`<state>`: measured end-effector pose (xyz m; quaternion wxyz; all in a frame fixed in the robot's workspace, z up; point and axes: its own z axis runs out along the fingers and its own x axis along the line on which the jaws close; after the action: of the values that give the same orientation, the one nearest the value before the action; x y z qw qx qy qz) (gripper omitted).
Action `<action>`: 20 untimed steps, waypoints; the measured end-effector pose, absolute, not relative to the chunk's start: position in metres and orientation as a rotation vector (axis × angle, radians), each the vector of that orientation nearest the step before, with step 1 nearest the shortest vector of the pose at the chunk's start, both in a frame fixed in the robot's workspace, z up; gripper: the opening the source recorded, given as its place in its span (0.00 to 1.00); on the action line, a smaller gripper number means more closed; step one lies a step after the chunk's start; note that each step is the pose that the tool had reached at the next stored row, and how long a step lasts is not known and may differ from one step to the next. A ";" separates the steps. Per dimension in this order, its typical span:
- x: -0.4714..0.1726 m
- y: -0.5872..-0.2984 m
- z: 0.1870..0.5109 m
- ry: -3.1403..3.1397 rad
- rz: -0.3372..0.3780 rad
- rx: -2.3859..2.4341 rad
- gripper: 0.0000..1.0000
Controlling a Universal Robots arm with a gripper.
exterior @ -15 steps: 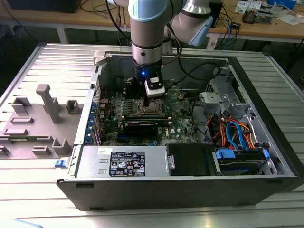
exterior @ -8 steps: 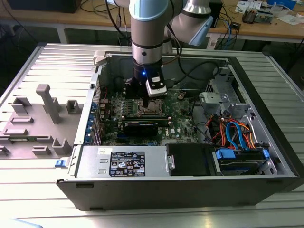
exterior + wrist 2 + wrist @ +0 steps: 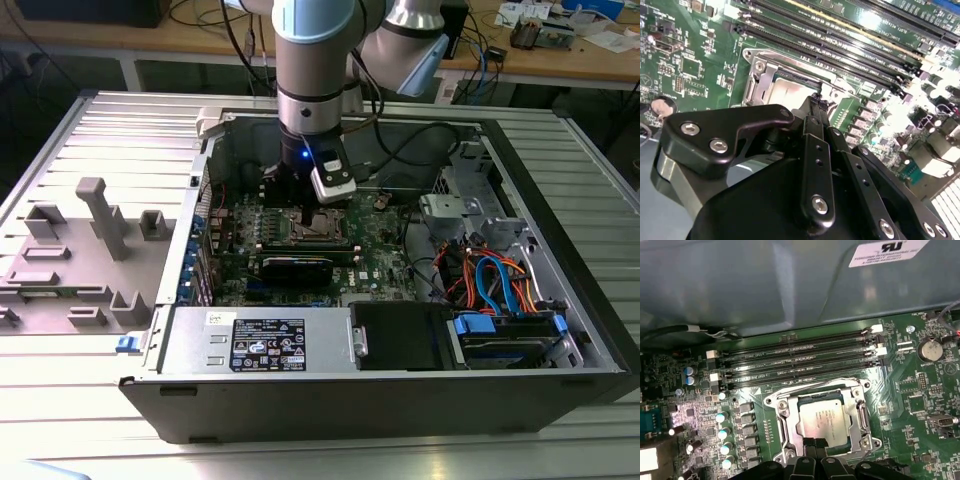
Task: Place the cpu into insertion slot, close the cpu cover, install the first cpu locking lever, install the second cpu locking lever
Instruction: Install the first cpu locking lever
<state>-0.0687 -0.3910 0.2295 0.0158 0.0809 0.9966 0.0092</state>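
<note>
An open computer case (image 3: 560, 300) is laid on a slatted metal table (image 3: 90, 390). The cpu (image 3: 824, 417) is seated in the insertion slot (image 3: 790, 412), cpu cover (image 3: 862, 415) framing it. The gripper (image 3: 814, 444), fingers pinched together, is poised at the socket's edge, memory slots (image 3: 800, 360) beyond.

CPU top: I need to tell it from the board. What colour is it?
Dull silver-grey, against the green board; the cpu shows best in the first wrist view.
</note>
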 end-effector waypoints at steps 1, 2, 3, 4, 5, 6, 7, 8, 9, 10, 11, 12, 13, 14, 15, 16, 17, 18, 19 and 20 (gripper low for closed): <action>-0.069 -0.391 0.235 3.100 0.029 0.252 0.11; -0.069 -0.391 0.238 3.100 0.029 0.251 0.11; -0.069 -0.391 0.242 3.100 0.029 0.252 0.11; -0.069 -0.391 0.243 3.100 0.028 0.251 0.11; -0.069 -0.391 0.243 3.100 0.029 0.252 0.11; -0.069 -0.391 0.243 3.100 0.029 0.251 0.11; -0.069 -0.391 0.243 3.100 0.029 0.251 0.11; -0.067 -0.391 0.243 3.100 0.028 0.248 0.11; -0.066 -0.391 0.243 3.100 0.028 0.246 0.11; -0.063 -0.391 0.243 3.100 0.029 0.244 0.11; -0.062 -0.391 0.243 3.101 0.029 0.242 0.11; -0.061 -0.391 0.243 3.101 0.029 0.241 0.11; -0.061 -0.391 0.243 3.101 0.029 0.241 0.11; -0.061 -0.391 0.243 3.101 0.029 0.241 0.11; -0.061 -0.391 0.243 3.101 0.029 0.234 0.11; -0.061 -0.391 0.243 3.102 0.029 0.212 0.11; -0.061 -0.391 0.243 3.103 0.029 0.201 0.11; -0.061 -0.390 0.242 3.104 0.030 0.186 0.11; -0.059 -0.390 0.242 3.104 0.030 0.176 0.11; -0.058 -0.390 0.242 3.105 0.030 0.172 0.11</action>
<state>-0.0582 -0.3903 0.2421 0.0160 0.0552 0.9983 0.0097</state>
